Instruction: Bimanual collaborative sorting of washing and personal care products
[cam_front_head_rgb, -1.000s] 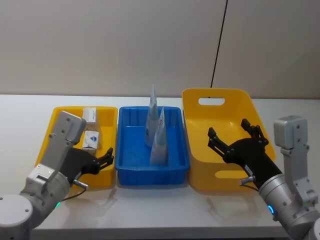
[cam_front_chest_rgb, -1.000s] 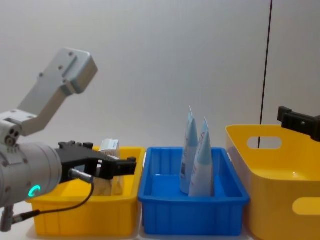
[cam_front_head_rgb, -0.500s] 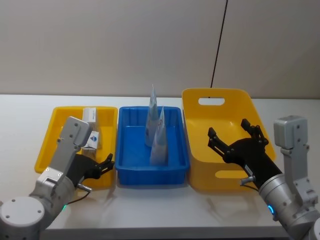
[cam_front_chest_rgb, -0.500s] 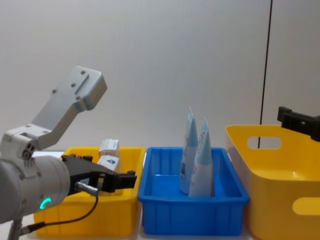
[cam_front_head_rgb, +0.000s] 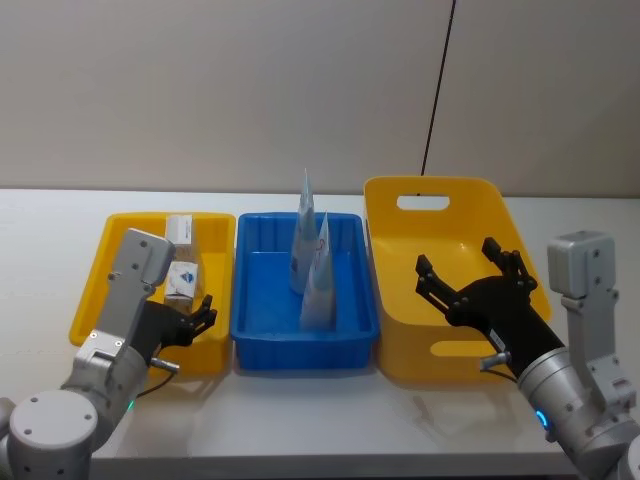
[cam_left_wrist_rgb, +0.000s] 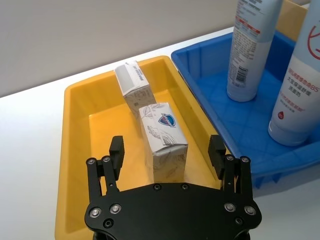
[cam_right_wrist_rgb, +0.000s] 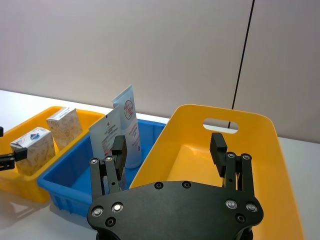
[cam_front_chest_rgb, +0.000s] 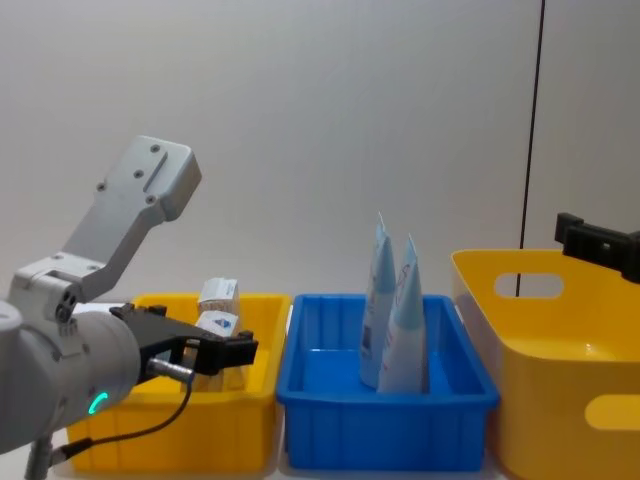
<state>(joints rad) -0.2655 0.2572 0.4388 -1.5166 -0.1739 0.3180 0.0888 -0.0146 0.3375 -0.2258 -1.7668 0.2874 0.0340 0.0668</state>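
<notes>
carton | in yellow tray | just ahead of spread left gripper

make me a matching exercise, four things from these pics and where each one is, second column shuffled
1 cartons
2 squeeze tubes
3 left gripper
4 right gripper

a open, at the yellow basket
b inside the yellow tray
c open, by the yellow tray's near end
d standing in the blue tray

Pairs: 1-b, 2-d, 3-c, 4-a
</notes>
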